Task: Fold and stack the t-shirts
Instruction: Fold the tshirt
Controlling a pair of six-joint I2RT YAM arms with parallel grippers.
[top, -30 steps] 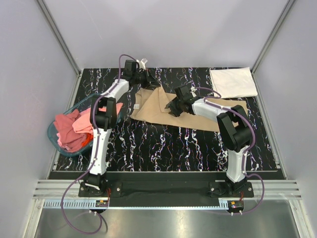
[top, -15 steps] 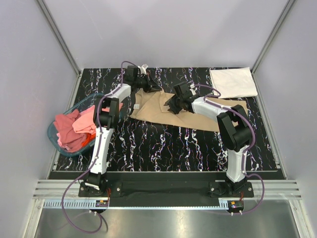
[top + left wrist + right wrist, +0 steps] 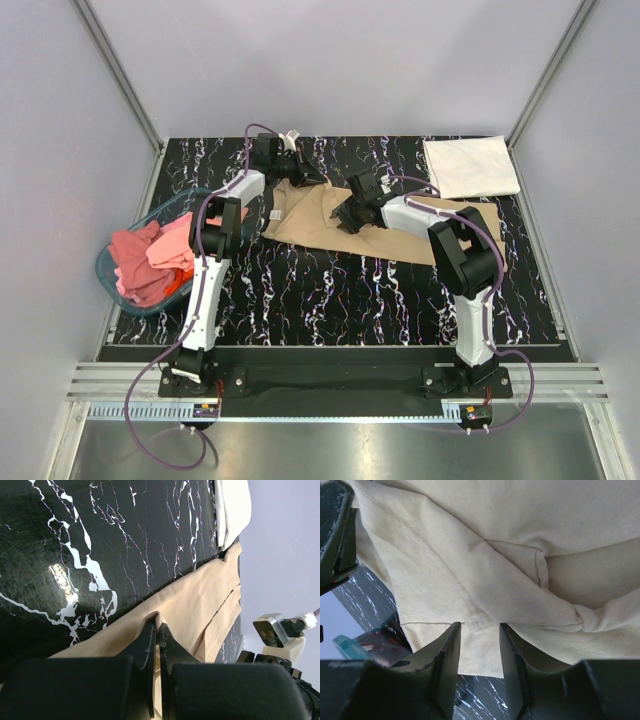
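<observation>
Tan cotton takes the centre of the black, white-veined table (image 3: pixel 330 290). The tan t-shirt (image 3: pixel 305 228) lies spread and partly folded across the middle, with its small white neck label (image 3: pixel 272 215) at the left end and its other end running under the right arm toward the right.

At the shirt's far edge the left gripper (image 3: pixel 305 172) is clamped tight on a raised pinch of the fabric. The left wrist view shows both fingers (image 3: pixel 147 645) pressed together, a thin ridge of tan cloth caught between their tips and lifted just off the marble.

The right gripper (image 3: pixel 343 218) hovers low over the middle of the same shirt, close to the left one. Seen from the right wrist, its jaws stand partly apart; the stitched hem of a folded layer lies just at the mouth of the gap, and nothing is gripped.

A folded white t-shirt (image 3: pixel 470 165) rests flat in the far right corner of the table, just beyond the tan one's right end. At the table's left edge, pink and red t-shirts (image 3: pixel 140 262) are heaped in the translucent blue basket (image 3: pixel 105 268), well apart from both grippers.
</observation>
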